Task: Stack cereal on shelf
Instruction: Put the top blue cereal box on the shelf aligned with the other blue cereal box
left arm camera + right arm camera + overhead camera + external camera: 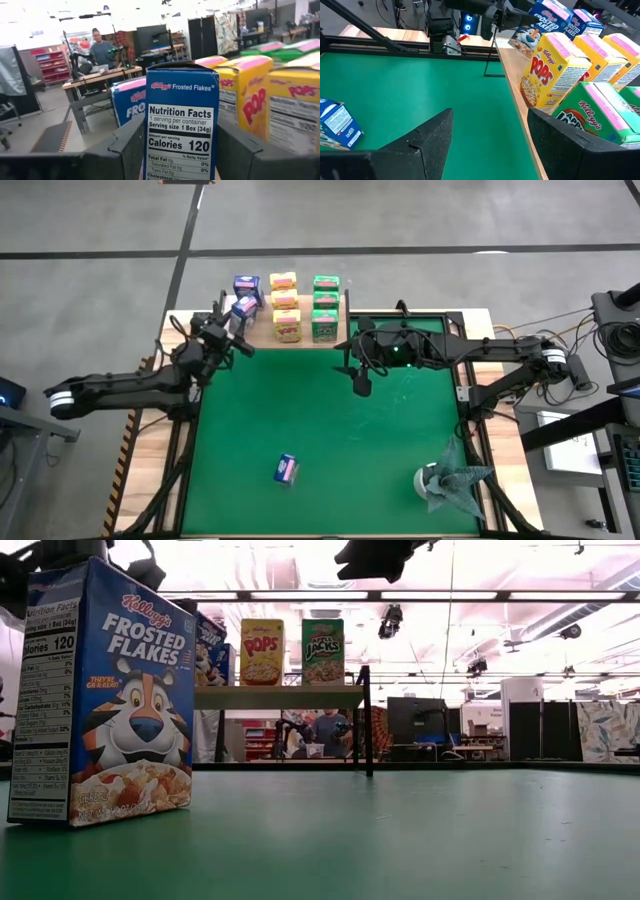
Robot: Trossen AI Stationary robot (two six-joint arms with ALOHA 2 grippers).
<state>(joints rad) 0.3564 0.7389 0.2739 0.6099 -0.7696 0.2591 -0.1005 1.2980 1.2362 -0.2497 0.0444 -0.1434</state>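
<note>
The wooden shelf [300, 338] stands at the mat's far edge. On it are three yellow cereal boxes [286, 303], three green ones [324, 304] and a blue one [246, 284]. My left gripper [234, 318] is shut on a second blue box [181, 115] over the shelf's left end. Whether that box's bottom rests on the board I cannot tell. A third blue box [286, 469] stands on its base on the green mat [330, 430] near the front. My right gripper [490, 145] hangs open above the mat, just in front of the shelf's right end. My left gripper pinches the blue box between its two fingers [125, 150], one on each broad face. The narrow nutrition-facts side [155, 150] faces back along the fingers. The fingers come about level from the table's left. The box stands upright in the hold.
A grey-green foil wad with a white base [450, 485] sits at the mat's near right corner. Black frame rails [465, 380] border the mat. A person shows in the room beyond the table [100, 50].
</note>
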